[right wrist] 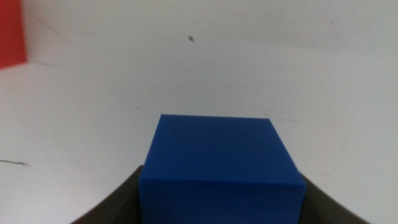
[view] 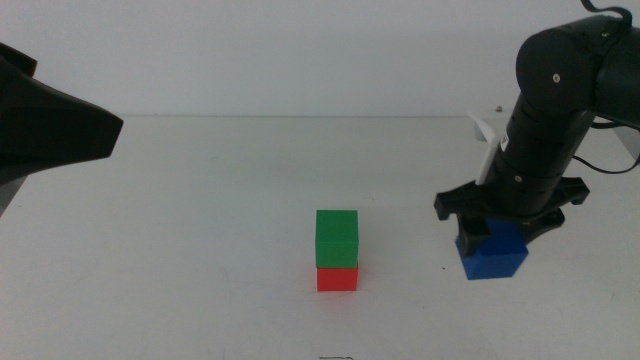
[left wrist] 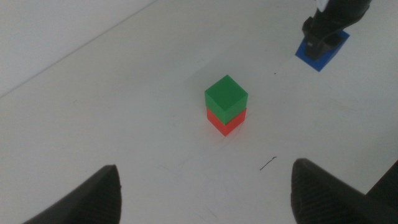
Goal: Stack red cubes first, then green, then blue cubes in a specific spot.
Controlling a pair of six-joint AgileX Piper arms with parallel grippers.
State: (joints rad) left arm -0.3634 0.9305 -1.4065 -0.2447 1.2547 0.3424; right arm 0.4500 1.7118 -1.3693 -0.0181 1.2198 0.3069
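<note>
The green cube (view: 337, 238) sits squarely on the red cube (view: 337, 278) at the table's middle front; both also show in the left wrist view, green (left wrist: 226, 94) on red (left wrist: 225, 122). The blue cube (view: 493, 253) is above the table to the right of the stack. My right gripper (view: 505, 228) holds it, jaws against its two sides; the right wrist view shows the blue cube (right wrist: 222, 155) filling the gap between the jaws (right wrist: 222, 186). My left gripper (left wrist: 204, 163) is open and empty, held high at the left (view: 70, 125).
A white part is fixed to the right arm. The red cube's edge shows in the right wrist view (right wrist: 11, 31). A small dark mark (left wrist: 268, 163) is on the white tabletop (view: 200, 220) near the stack.
</note>
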